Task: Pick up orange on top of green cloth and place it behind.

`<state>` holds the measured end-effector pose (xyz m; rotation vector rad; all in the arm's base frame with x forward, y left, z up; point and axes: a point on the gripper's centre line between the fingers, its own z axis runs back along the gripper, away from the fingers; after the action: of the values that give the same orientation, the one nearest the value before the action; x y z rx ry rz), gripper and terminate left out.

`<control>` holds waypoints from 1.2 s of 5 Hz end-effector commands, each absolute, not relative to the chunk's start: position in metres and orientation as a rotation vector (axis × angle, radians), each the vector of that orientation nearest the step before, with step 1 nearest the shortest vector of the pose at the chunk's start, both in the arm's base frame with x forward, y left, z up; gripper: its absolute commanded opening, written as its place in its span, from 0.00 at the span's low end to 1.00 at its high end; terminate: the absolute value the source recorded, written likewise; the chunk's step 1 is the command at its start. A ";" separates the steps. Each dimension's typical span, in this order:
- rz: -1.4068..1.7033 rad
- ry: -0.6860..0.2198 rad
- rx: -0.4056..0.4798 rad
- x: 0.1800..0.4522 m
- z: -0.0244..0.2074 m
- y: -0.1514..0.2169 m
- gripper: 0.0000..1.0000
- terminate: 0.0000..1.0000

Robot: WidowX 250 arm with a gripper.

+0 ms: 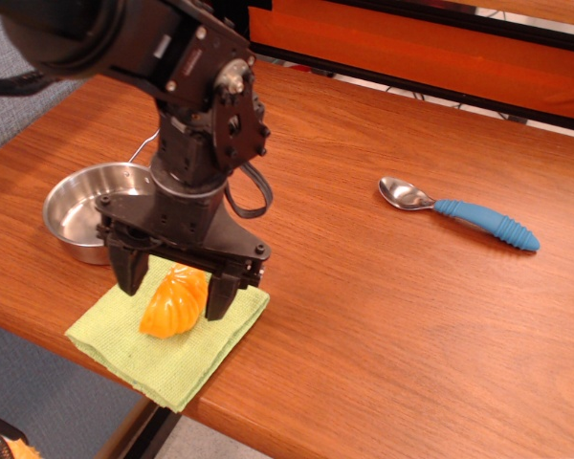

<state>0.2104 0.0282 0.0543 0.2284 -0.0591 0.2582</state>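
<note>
Bright, even light; sharp focus, soft shadows, slight glare on the pan (94,199).

We see the orange (175,303) lying on the green cloth (163,338), near the front edge of the table (383,316). The gripper (174,287) stands over the orange, a finger on each side. The pan (81,208) sits just behind the cloth. The spoon (459,212) lies far off to the right.
</note>
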 end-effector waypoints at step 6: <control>0.326 0.009 0.240 0.216 0.039 0.041 0.00 0.00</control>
<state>0.2134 0.0412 0.0304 0.2461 0.0489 0.3223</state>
